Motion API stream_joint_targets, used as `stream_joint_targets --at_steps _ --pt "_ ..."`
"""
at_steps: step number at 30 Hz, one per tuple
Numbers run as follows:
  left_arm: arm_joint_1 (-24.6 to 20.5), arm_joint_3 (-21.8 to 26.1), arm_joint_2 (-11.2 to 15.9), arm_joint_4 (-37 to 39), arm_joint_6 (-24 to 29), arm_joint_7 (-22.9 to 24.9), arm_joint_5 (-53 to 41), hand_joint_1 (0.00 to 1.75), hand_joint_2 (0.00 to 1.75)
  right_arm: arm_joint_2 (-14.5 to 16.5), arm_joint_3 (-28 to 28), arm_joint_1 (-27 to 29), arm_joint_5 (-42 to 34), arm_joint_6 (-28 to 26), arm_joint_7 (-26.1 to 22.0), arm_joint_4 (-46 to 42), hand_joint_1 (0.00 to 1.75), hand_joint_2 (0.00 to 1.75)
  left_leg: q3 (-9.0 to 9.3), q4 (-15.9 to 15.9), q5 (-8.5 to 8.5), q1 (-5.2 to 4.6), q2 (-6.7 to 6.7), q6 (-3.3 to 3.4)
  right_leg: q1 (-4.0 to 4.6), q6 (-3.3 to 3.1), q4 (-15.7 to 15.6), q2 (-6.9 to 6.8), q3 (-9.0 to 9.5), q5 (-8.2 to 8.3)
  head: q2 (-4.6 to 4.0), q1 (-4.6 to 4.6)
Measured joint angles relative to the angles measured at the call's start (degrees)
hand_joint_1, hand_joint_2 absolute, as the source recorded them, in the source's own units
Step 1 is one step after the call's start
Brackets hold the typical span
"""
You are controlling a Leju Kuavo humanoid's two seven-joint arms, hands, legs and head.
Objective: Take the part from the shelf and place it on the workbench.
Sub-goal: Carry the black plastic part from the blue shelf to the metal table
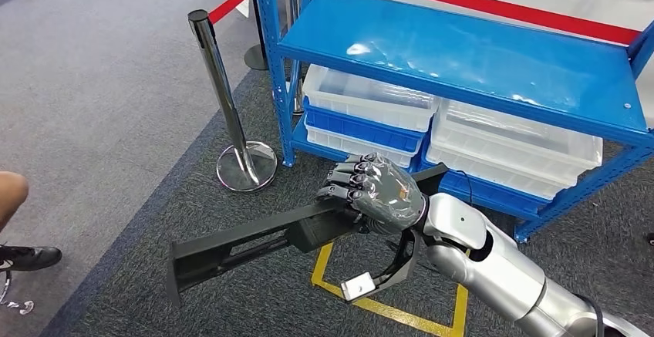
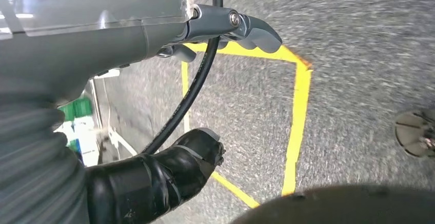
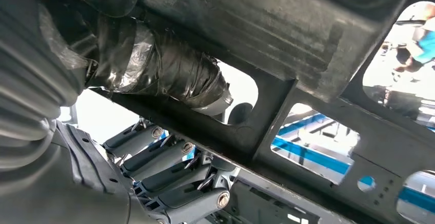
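Note:
The part is a long black flat bracket with cut-out openings. My right hand grips it near its right end and holds it level above the carpet, in front of the blue shelf. The bracket's long end sticks out to the left. Up close in the right wrist view, the part crosses the picture with my right hand wrapped round it, its fingers on one side and the taped thumb on the other. My left hand hangs over the floor, holding nothing, fingers stretched out.
The shelf's top board is bare; clear and blue bins sit on its lower level. A chrome stanchion with a red belt stands left of the shelf. A yellow tape square marks the carpet. A person's shoe is at far left.

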Motion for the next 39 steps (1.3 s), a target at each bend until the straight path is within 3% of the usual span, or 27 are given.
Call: stream_joint_targets --at_steps 2,4,6,8,9,10,11,13,15,16,18,19,20,22,23,24,25,26,28,30,32,33,34,35,36,37,39 --pt "0.31 0.10 0.03 0.02 -0.04 0.13 0.01 0.00 1.75 0.13 0.13 0.08 -0.03 -0.22 -0.07 0.36 1.75 1.75 -0.42 -0.38 1.24 0.01 -1.39 -0.75 0.13 -0.20 -0.52 -0.59 -0.16 0.51 0.00 0.00" --pt "0.49 0.17 0.07 0.07 -0.07 0.19 0.02 0.00 1.75 0.38 0.28 0.01 -0.03 -0.28 -0.10 0.62 1.75 1.75 -1.12 0.13 0.78 -0.02 -0.65 -1.30 -0.09 -0.87 -0.86 -2.20 -0.79 1.57 0.00 -0.05" --pt "0.41 0.20 0.12 0.10 -0.08 0.23 0.02 0.00 1.75 0.51 0.45 -0.04 -0.05 -0.39 -0.11 0.83 1.75 1.75 -2.65 4.18 -3.73 0.14 2.55 -1.88 -0.20 -1.65 -1.15 -3.87 -1.77 2.80 0.00 -0.09" --pt "0.32 0.21 0.14 0.10 -0.10 0.28 0.02 0.00 1.75 0.54 0.57 -0.01 -0.09 -0.53 -0.13 1.02 1.75 1.75 -4.57 11.53 -8.98 0.54 4.62 -2.67 -0.05 -1.88 -1.10 -5.51 -3.19 3.92 -0.01 -0.09" --pt "0.31 0.21 0.14 0.10 -0.12 0.31 0.02 0.00 1.75 0.56 0.62 -0.01 -0.11 -0.60 -0.13 1.14 1.75 1.75 -5.02 14.63 -10.03 0.76 4.94 -3.00 -0.03 -1.82 -1.01 -6.35 -4.01 4.46 -0.01 -0.10" --pt "0.32 0.22 0.15 0.10 -0.13 0.33 0.02 0.00 1.75 0.58 0.65 -0.01 -0.13 -0.65 -0.14 1.26 1.75 1.75 -4.71 16.30 -9.81 0.97 5.11 -3.29 -0.02 -1.70 -0.89 -7.23 -4.87 4.98 -0.01 -0.10" --pt "0.32 0.22 0.15 0.10 -0.14 0.35 0.02 0.00 1.75 0.62 0.67 -0.02 -0.15 -0.70 -0.14 1.37 1.75 1.75 -3.37 15.91 -8.60 1.13 5.32 -3.48 -0.02 -1.55 -0.75 -8.07 -5.70 5.45 -0.01 -0.10" --pt "0.26 0.21 0.15 0.10 -0.14 0.40 0.01 0.00 1.75 0.68 0.68 -0.09 -0.19 -0.77 -0.14 1.48 1.75 1.75 2.30 9.86 -6.55 1.24 6.96 -3.51 0.01 -1.15 -0.40 -9.54 -6.99 6.27 -0.01 -0.11" --pt "0.12 0.21 0.21 0.10 -0.13 0.49 0.01 0.00 1.75 0.80 0.68 -0.25 -0.22 -0.97 -0.14 1.51 1.75 1.75 7.93 2.04 -7.22 0.69 9.09 -2.77 0.03 -0.50 -0.20 -10.85 -7.58 7.00 0.00 -0.10" --pt "0.13 0.23 0.24 0.10 -0.13 0.54 0.01 0.00 1.75 0.89 0.71 -0.33 -0.24 -1.09 -0.13 1.55 1.75 1.75 9.18 -0.24 -7.73 0.31 9.55 -2.23 -0.04 -0.13 -0.26 -11.54 -7.61 7.39 -0.01 -0.11" --pt "0.25 0.30 0.33 0.10 -0.12 0.55 0.02 0.00 1.75 1.04 0.80 -0.42 -0.26 -1.26 -0.13 1.66 1.75 1.75 8.94 -1.64 -7.00 -0.09 8.58 -0.91 -0.26 0.69 -0.66 -12.83 -7.57 8.16 -0.01 -0.12" --pt "0.27 0.35 0.35 0.10 -0.12 0.55 0.04 0.00 1.75 1.12 0.89 -0.45 -0.27 -1.32 -0.14 1.74 1.75 1.75 8.69 -2.14 -6.28 -0.11 8.00 -0.33 -0.44 1.04 -0.54 -12.28 -7.66 7.81 -0.02 -0.13" --pt "0.20 0.39 0.37 0.11 -0.11 0.56 0.05 0.00 1.75 1.17 0.98 -0.49 -0.29 -1.38 -0.16 1.83 1.75 1.75 8.32 -2.53 -5.44 -0.04 7.48 0.33 -0.57 1.27 0.35 -10.87 -8.00 6.46 -0.02 -0.13" --pt "0.02 0.45 0.36 0.12 -0.10 0.65 0.09 0.00 1.75 1.21 1.09 -0.49 -0.34 -1.52 -0.19 2.06 1.75 1.75 7.06 -2.82 -3.91 -0.03 6.49 1.15 -0.68 1.39 5.47 -6.68 -9.52 1.22 -0.01 -0.11" --pt "-0.04 0.46 0.34 0.12 -0.10 0.69 0.09 0.00 1.75 1.21 1.12 -0.47 -0.37 -1.60 -0.20 2.19 1.75 1.75 6.15 -2.71 -3.24 -0.12 5.89 1.37 -0.61 1.31 9.11 -5.35 -10.44 -1.40 -0.01 -0.11" --pt "-0.04 0.47 0.32 0.12 -0.10 0.73 0.10 0.00 1.75 1.21 1.14 -0.45 -0.39 -1.68 -0.19 2.32 1.75 1.75 5.20 -2.55 -2.63 -0.20 5.19 1.40 -0.51 1.26 12.30 -4.69 -11.01 -3.00 -0.01 -0.11" --pt "-0.01 0.48 0.29 0.12 -0.10 0.74 0.11 0.00 1.75 1.21 1.18 -0.44 -0.42 -1.76 -0.17 2.45 1.75 1.75 4.20 -2.33 -2.02 -0.28 4.43 1.37 -0.45 1.21 14.05 -4.45 -10.86 -3.29 -0.01 -0.11" --pt "0.03 0.49 0.26 0.12 -0.10 0.76 0.12 0.00 1.75 1.21 1.21 -0.43 -0.44 -1.86 -0.17 2.53 1.75 1.75 3.21 -2.04 -1.45 -0.29 3.66 1.27 -0.42 1.15 13.86 -4.34 -9.78 -2.45 -0.01 -0.12" --pt "0.10 0.52 0.23 0.12 -0.08 0.82 0.13 0.00 1.75 1.21 1.26 -0.44 -0.51 -2.05 -0.16 2.59 1.75 1.75 1.32 -1.20 -0.48 -0.15 2.09 0.84 -0.54 1.02 8.10 -3.26 -5.13 0.04 0.00 -0.12" --pt "0.09 0.55 0.21 0.12 0.05 0.97 0.16 0.00 1.75 1.22 1.26 -0.41 -0.58 -2.20 -0.01 2.59 1.75 1.75 -0.16 -0.37 0.40 -0.12 0.64 0.17 -0.63 0.94 1.67 -0.77 -1.02 0.40 0.00 -0.11" --pt "0.18 0.59 0.19 0.13 0.21 1.16 0.19 0.00 1.75 1.25 1.27 -0.44 -0.65 -2.27 0.22 2.58 1.75 1.75 -0.91 -0.19 1.44 -0.19 -0.69 -0.49 -0.43 0.78 -0.19 0.20 -0.12 0.02 0.00 -0.13" --pt "0.33 0.62 0.17 0.14 0.25 1.24 0.19 0.00 1.75 1.28 1.28 -0.46 -0.69 -2.31 0.33 2.57 1.75 1.75 -1.09 -0.35 2.01 -0.18 -1.36 -0.82 -0.45 0.50 -0.09 -0.43 -0.48 0.37 0.00 -0.13" --pt "0.46 0.66 0.15 0.16 0.28 1.25 0.19 0.00 1.75 1.31 1.27 -0.48 -0.72 -2.37 0.40 2.55 1.75 1.75 -1.41 -0.20 1.97 -0.20 -1.17 -1.10 -0.48 0.13 -0.18 -1.24 -0.79 0.74 0.00 -0.17" --pt "0.52 0.70 0.14 0.17 0.29 1.26 0.19 0.00 1.75 1.33 1.26 -0.40 -0.73 -2.50 0.44 2.50 1.75 1.75 -1.89 0.59 0.92 -0.23 -0.21 -1.37 -0.50 -0.42 -0.28 -2.11 -1.24 1.26 0.00 -0.21" --pt "0.51 0.74 0.12 0.19 0.32 1.26 0.19 0.00 1.75 1.32 1.24 -0.26 -0.73 -2.68 0.45 2.43 1.75 1.75 -2.57 2.45 -1.25 -0.19 1.27 -1.60 -0.48 -1.00 -0.41 -3.02 -1.78 1.83 0.00 -0.26" --pt "0.45 0.78 0.10 0.19 0.34 1.26 0.21 0.00 1.75 1.28 1.22 -0.14 -0.73 -2.84 0.44 2.37 1.75 1.75 -3.39 5.39 -4.25 -0.09 3.05 -1.81 -0.27 -1.41 -0.44 -3.87 -2.33 2.37 0.00 -0.30" --pt "0.40 0.82 0.03 0.19 0.40 1.27 0.27 0.00 1.75 1.22 1.18 0.09 -0.73 -3.02 0.44 2.29 1.75 1.75 -4.91 12.88 -9.13 0.33 4.72 -2.25 0.15 -1.78 -0.41 -5.50 -3.66 3.38 0.00 -0.33"
